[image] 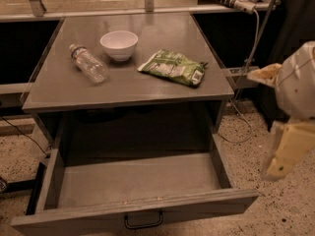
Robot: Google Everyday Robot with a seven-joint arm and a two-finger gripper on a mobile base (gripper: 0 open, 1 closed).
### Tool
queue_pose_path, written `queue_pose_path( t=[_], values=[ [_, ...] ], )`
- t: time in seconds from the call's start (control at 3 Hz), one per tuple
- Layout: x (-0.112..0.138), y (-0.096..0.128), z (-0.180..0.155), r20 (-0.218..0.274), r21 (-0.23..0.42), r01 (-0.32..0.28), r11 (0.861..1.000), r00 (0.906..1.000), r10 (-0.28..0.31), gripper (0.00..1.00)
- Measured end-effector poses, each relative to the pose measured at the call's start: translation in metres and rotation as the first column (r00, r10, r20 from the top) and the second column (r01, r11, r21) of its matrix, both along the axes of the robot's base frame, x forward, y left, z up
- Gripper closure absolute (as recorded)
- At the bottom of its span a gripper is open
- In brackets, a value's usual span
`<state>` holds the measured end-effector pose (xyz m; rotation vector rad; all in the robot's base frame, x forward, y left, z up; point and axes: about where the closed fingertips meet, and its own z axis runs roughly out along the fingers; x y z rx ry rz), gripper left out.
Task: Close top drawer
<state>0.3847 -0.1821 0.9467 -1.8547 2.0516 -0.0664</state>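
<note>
**Top drawer hangs wide open, gripper off to the right**
The top drawer (133, 186) is pulled far out of the grey cabinet (216, 90), its black handle (143, 221) facing front. The gripper (293, 107) hovers right of the cabinet, apart from the drawer; it is open. A white bowl (119, 44), a bottle (88, 63) lying on its side and a green packet (172, 67) sit on top.

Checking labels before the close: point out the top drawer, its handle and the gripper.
top drawer (133, 178): camera view, bare floor of the open drawer.
handle (143, 226): camera view, black bar mid-front.
gripper (288, 141): camera view, right edge, pale body beside the drawer.
</note>
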Motion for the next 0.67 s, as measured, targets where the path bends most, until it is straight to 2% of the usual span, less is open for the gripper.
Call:
queue_pose_path(
  t=[0.33, 0.67],
  values=[
    [-0.034, 0.007, -0.041, -0.003, 0.071, -0.045, 0.996, 0.9990, 0.045, 0.00],
    [-0.055, 0.009, -0.096, -0.015, 0.148, -0.057, 0.987, 0.9981, 0.059, 0.00]
  ],
)
